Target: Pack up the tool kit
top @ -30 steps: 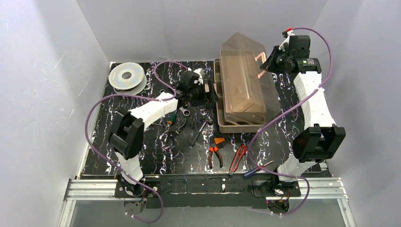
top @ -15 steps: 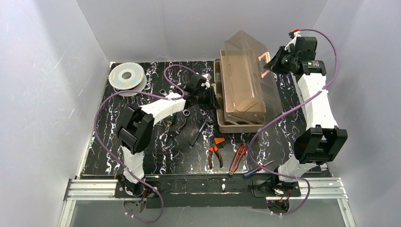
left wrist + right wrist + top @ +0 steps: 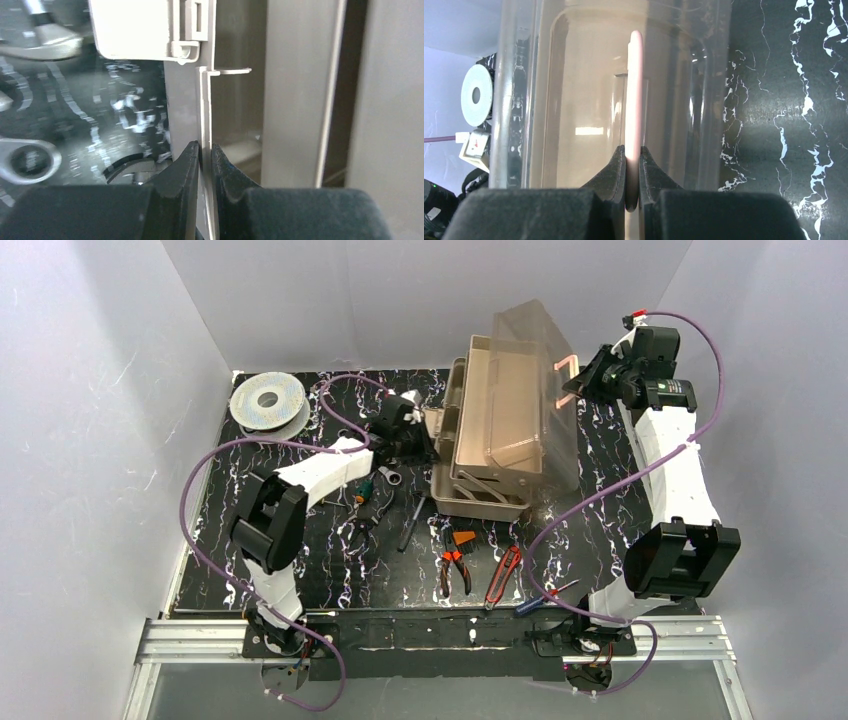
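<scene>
The tool kit (image 3: 490,415) is a large beige box at the table's back centre, tilted, with its smoky lid (image 3: 545,340) swung up. My left gripper (image 3: 428,440) is at the box's left side. In the left wrist view it (image 3: 205,147) is shut on a thin beige edge of the tool kit (image 3: 295,100). My right gripper (image 3: 590,380) is at the upper right of the lid. In the right wrist view it (image 3: 632,150) is shut on the pink handle (image 3: 636,90) of the tool kit.
A grey wire spool (image 3: 267,402) lies at the back left. Loose tools lie in front of the box: wrenches (image 3: 385,478), orange-black pliers (image 3: 455,558), red-handled cutters (image 3: 503,575) and a screwdriver (image 3: 545,597). White walls enclose the table.
My left gripper reached the box's left side, shut on its edge and drew it left. The right gripper moved a little to the right with the handle, and the box now tilts with its lid wider.
</scene>
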Controlling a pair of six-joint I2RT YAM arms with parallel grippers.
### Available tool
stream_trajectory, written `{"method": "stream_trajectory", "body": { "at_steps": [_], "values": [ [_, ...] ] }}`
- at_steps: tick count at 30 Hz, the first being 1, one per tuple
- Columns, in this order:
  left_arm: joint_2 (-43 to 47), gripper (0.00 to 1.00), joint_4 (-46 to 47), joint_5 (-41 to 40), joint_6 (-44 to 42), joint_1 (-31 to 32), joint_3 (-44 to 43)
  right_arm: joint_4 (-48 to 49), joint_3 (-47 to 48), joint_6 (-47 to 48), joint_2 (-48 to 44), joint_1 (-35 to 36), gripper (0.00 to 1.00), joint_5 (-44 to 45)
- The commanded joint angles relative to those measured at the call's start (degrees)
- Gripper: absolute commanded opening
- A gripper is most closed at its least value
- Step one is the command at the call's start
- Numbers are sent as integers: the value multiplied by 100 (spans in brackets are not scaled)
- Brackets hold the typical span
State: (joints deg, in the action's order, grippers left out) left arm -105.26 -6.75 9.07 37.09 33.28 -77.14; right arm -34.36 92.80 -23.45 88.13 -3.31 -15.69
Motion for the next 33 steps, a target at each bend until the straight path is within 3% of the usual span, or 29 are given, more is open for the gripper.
{"method": "stream_trajectory", "body": {
  "at_steps": [1, 12, 18, 22, 28, 33],
  "values": [
    [875, 0, -618, -552, -520, -785, 533, 175, -250, 233, 29, -198, 1, 591],
    [1569, 0, -215, -575, -564, -954, 1445, 379, -1071, 87, -109, -196, 1, 839],
    [1683, 0, 94, -382, -539, -953, 1754, 124, -936, 108, -251, -196, 36, 1134],
    [1787, 0, 257, -304, -514, -955, 1956, -81, -743, 138, -517, -211, 54, 1378],
    [1925, 0, 449, -240, -497, -955, 2171, 18, -912, 81, -1037, -236, 67, 1405],
    [1915, 0, 621, -49, -395, -954, 2303, 255, -1133, -13, -1431, -240, 71, 1034]
  ]
}}
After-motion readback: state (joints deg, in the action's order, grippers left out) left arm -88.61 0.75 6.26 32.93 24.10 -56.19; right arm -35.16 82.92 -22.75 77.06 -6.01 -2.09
